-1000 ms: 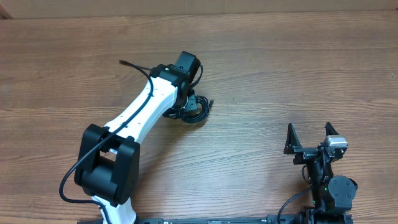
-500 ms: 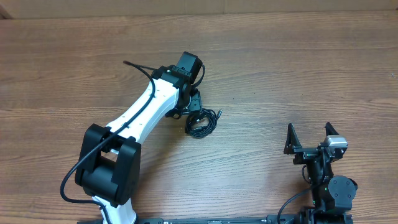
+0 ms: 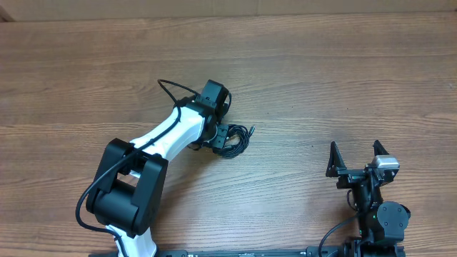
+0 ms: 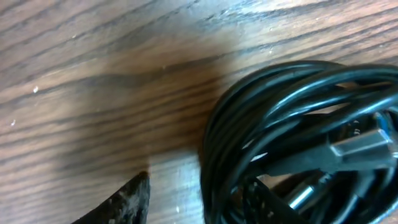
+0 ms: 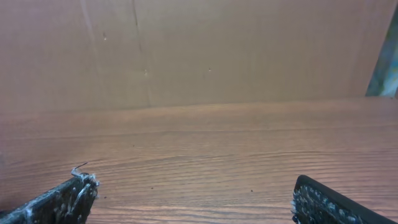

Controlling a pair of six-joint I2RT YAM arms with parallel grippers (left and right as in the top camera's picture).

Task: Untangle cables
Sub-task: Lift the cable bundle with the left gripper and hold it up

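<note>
The cables [image 3: 235,139] lie as one black coiled bundle on the wooden table, left of centre. In the left wrist view the coil [image 4: 292,124] fills the right half, with a flat silver plug [image 4: 360,146] and a small round plug [image 4: 301,196] showing among the strands. My left gripper [image 3: 223,135] is low over the bundle's left side. Its fingers [image 4: 199,193] are apart: one tip rests on bare wood left of the coil, the other seems to sit inside the coil, with strands between them. My right gripper [image 3: 355,153] is open and empty near the front right, as the right wrist view [image 5: 196,199] shows.
The wooden table [image 3: 343,86] stretches around the bundle. A brown cardboard wall [image 5: 199,50] stands at the table's far edge. A thick black arm wire [image 3: 168,89] loops above the left arm's wrist.
The cable bundle slid a little to the right and toward the front. The left wrist has drawn back toward the front and lowered over the bundle. The right arm has not moved.
</note>
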